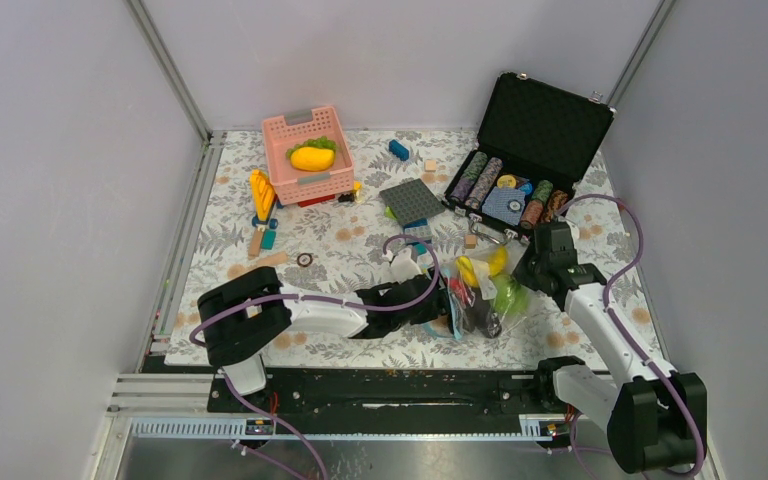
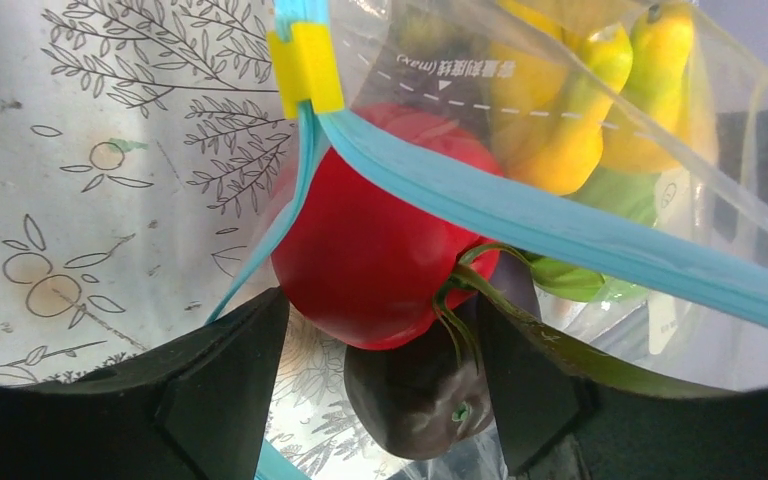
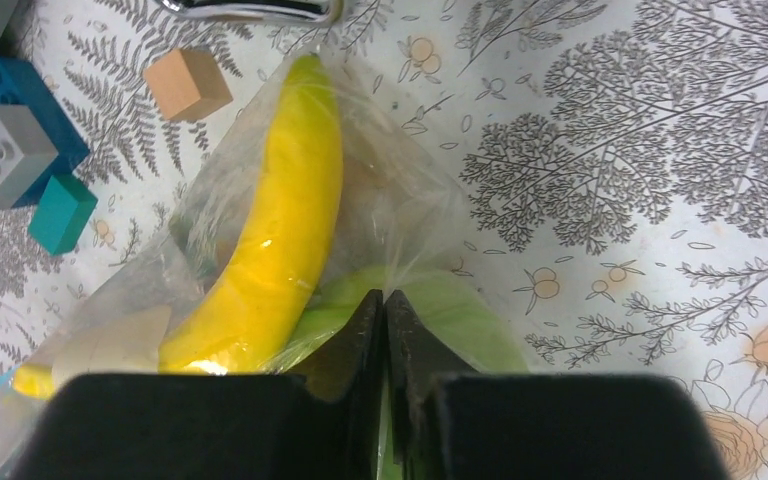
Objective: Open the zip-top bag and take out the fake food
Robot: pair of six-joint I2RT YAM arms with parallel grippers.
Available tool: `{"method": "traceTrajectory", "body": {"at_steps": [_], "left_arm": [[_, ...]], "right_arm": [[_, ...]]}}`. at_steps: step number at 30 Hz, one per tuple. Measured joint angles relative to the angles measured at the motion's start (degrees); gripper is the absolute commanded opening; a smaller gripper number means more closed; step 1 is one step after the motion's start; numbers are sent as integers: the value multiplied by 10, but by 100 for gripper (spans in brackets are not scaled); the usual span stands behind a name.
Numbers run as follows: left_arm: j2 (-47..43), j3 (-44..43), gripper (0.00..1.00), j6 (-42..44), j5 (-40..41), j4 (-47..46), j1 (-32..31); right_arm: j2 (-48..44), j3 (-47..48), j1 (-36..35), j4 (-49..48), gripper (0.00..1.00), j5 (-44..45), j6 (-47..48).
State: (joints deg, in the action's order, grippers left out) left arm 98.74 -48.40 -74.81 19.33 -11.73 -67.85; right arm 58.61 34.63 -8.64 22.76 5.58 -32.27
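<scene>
The clear zip-top bag [image 1: 482,292] lies at the front middle of the mat. Its light-blue zipper strip [image 2: 560,235] stands parted, with a yellow slider [image 2: 305,65] at one end. My left gripper [image 1: 438,302] is open at the bag's mouth, its fingers [image 2: 222,380] either side of a red tomato [image 2: 370,255] and a dark round piece [image 2: 415,395]. Yellow bananas [image 2: 570,120] and a green piece [image 2: 575,280] lie deeper inside. My right gripper [image 1: 526,280] is shut on a fold of the bag's plastic [image 3: 385,300], over a banana [image 3: 270,250] and pale-green cabbage [image 3: 460,320].
A pink slatted basket [image 1: 282,172] at the back holds a yellow mango [image 1: 312,158] and lettuce. An open black case [image 1: 540,125] of poker chips stands at back right. A grey baseplate [image 1: 412,200], a wooden block [image 3: 188,85] and a teal block [image 3: 63,213] lie near the bag.
</scene>
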Motion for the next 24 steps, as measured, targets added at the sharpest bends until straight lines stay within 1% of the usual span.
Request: {"method": "traceTrajectory", "body": {"at_steps": [4, 8, 10, 16, 20, 21, 22, 24], "left_arm": [[0, -4, 69, 2, 1, 19, 2], [0, -13, 56, 6, 7, 45, 5], [0, -14, 50, 10, 10, 52, 5], [-3, -15, 46, 32, 18, 61, 6], [-30, -15, 47, 52, 21, 79, 6], [-40, -14, 48, 55, 23, 81, 6], [-51, -13, 52, 58, 25, 83, 6], [-75, -9, 64, 61, 33, 87, 6]], "right_arm": [[-7, -10, 1, -9, 1, -29, 5], [-23, -21, 1, -10, 0, -53, 6], [-32, -25, 1, -8, 0, -61, 7], [-58, -37, 1, -1, 0, -71, 8], [-71, -44, 1, 3, 0, -72, 7], [-73, -45, 1, 5, 0, -72, 7], [-75, -46, 1, 6, 0, -72, 7], [-79, -47, 1, 7, 0, -72, 7]]}}
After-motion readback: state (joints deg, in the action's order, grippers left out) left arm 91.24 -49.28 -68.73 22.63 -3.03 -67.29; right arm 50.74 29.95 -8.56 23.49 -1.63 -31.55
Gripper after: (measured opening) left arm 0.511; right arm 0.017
